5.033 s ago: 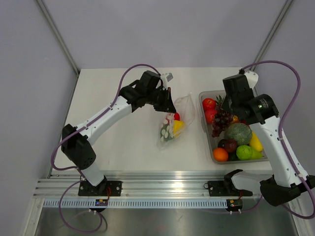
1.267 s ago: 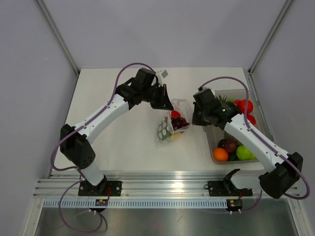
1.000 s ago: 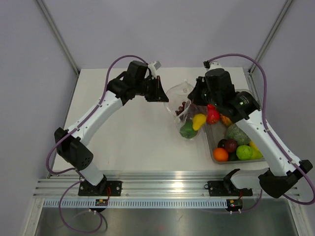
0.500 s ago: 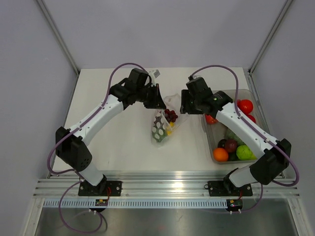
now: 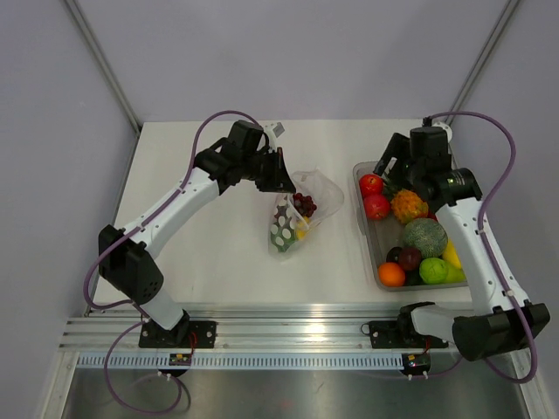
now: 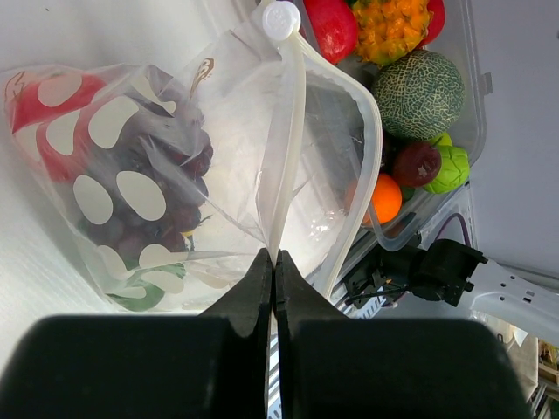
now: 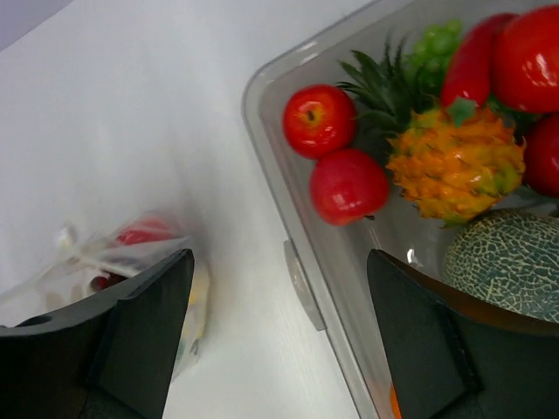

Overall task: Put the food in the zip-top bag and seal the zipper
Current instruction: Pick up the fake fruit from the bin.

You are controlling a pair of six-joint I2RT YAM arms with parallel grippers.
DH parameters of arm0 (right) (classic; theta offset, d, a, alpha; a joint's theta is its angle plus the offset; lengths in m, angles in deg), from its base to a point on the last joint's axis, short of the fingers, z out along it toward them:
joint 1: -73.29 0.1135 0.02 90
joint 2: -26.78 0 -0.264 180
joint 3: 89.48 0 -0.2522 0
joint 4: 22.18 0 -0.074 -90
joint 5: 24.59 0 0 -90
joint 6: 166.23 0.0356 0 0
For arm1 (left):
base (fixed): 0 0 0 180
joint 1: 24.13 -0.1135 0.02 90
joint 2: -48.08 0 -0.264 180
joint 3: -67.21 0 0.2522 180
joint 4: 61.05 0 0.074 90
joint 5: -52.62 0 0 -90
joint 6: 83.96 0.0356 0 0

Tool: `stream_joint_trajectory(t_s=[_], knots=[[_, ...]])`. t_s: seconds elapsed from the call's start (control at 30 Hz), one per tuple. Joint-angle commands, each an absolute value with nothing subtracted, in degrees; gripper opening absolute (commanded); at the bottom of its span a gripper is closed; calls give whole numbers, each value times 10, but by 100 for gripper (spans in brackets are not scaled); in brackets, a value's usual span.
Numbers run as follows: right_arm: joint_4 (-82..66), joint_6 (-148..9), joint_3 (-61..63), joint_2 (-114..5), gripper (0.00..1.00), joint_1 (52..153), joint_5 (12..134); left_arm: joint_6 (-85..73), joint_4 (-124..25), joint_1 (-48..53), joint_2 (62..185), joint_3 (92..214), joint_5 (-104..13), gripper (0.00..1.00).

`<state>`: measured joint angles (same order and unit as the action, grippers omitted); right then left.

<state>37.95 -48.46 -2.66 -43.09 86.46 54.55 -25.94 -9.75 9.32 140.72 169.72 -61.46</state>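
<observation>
The left arm reaches over the white table [image 5: 201,236] from the near left corner toward the middle. There the zip-top bag [image 5: 293,229] droops from its pinched edge, its dotted body slanting down toward the near side. Through the plastic I can make out a dark grape bunch [image 5: 305,204], a red piece [image 6: 31,100], a yellow piece [image 5: 302,230] and a green piece [image 6: 144,297].

Further right, near the bag but apart from it, sits a clear tray [image 5: 370,249]. Its left wall stands between the bag and the fruit inside. That fruit includes two red apples [image 5: 371,184], a spiky orange fruit [image 5: 408,206], a netted green melon [image 5: 424,236] and an orange [image 5: 391,274]. The right arm arches over the tray's far end and hides part of it from above.

The left gripper [image 6: 272,257] has its jaws pressed together on the zipper [image 6: 281,131], and the white slider [image 6: 281,19] sits at the strip's far end. The bag's other lip bows away, so the mouth gapes.

The right gripper [image 7: 279,255] hangs over the tray's far left corner above the apples. Its fingers are spread wide, with nothing between them and touching nothing.
</observation>
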Motion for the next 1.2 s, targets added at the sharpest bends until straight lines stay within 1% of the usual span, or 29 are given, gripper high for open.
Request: stream_joint_trajectory(t_s=[0.0,0.23,0.33,0.6,1.03,1.13,1.17], knots=[[376,-428,13,-484,88,824,555,-264,-134,92,1396,1714,-634,0],[330,-335,46,-558,91,811,502,-257,-130,91,1391,1711,-630,0],[305,-302,59,-593,91,804,504,-256,-129,90,1395,1712,-632,0],[266,-295,70,-681,91,799,504,-245,-121,82,1397,1712,-632,0],[241,-278,84,-751,90,799,479,-235,-108,69,1388,1711,-636,0],[236,-278,98,-743,84,799,483,-236,-107,68,1388,1710,-636,0],[235,-279,102,-737,80,799,483,-236,-108,68,1387,1708,-636,0]])
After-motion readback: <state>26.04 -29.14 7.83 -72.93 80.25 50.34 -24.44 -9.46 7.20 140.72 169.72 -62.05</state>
